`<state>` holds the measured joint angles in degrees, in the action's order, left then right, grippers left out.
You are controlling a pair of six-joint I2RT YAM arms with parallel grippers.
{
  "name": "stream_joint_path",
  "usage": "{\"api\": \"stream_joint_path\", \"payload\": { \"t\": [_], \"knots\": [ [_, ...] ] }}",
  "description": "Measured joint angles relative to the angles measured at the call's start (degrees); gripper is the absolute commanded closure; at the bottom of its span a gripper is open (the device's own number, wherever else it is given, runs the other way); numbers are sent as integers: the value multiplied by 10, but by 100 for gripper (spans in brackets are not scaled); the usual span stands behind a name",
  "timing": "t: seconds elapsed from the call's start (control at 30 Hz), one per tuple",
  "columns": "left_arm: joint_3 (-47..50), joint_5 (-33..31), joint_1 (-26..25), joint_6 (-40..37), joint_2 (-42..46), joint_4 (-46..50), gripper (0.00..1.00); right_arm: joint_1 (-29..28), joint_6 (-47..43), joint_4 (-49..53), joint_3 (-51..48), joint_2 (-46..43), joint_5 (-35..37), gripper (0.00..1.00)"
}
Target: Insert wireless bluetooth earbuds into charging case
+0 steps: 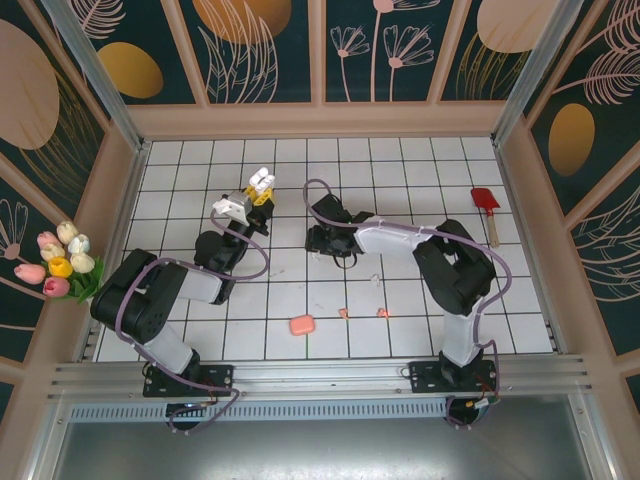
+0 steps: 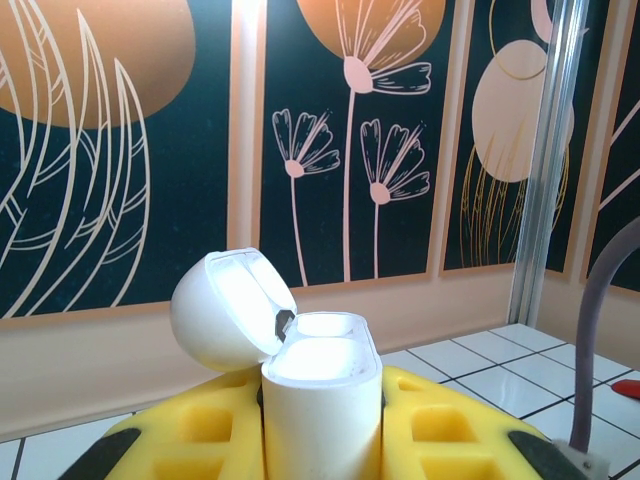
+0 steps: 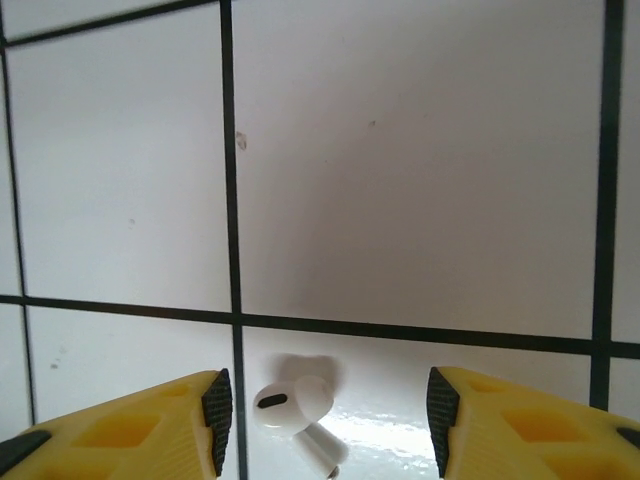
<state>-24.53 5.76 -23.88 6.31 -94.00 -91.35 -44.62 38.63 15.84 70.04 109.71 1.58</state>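
Left gripper (image 2: 320,452) gripped the white plastic case (image 2: 320,372), lid open for filling. Right gripper (image 3: 328,402) stood open around a tiny white earbud (image 3: 290,402).

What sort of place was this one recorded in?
Probably a purpose-built robot booth, not a real room: a white gridded tile floor, floral printed wall panels in aluminium framing, and a decorative tulip bunch.
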Motion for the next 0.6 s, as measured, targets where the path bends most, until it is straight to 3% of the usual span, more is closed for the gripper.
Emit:
{"api": "stream_joint_path", "payload": {
  "t": [0.6],
  "knots": [
    [0,4,0,0,3,0,100,-25,-43,43,65,57,18,46]
  ]
}}
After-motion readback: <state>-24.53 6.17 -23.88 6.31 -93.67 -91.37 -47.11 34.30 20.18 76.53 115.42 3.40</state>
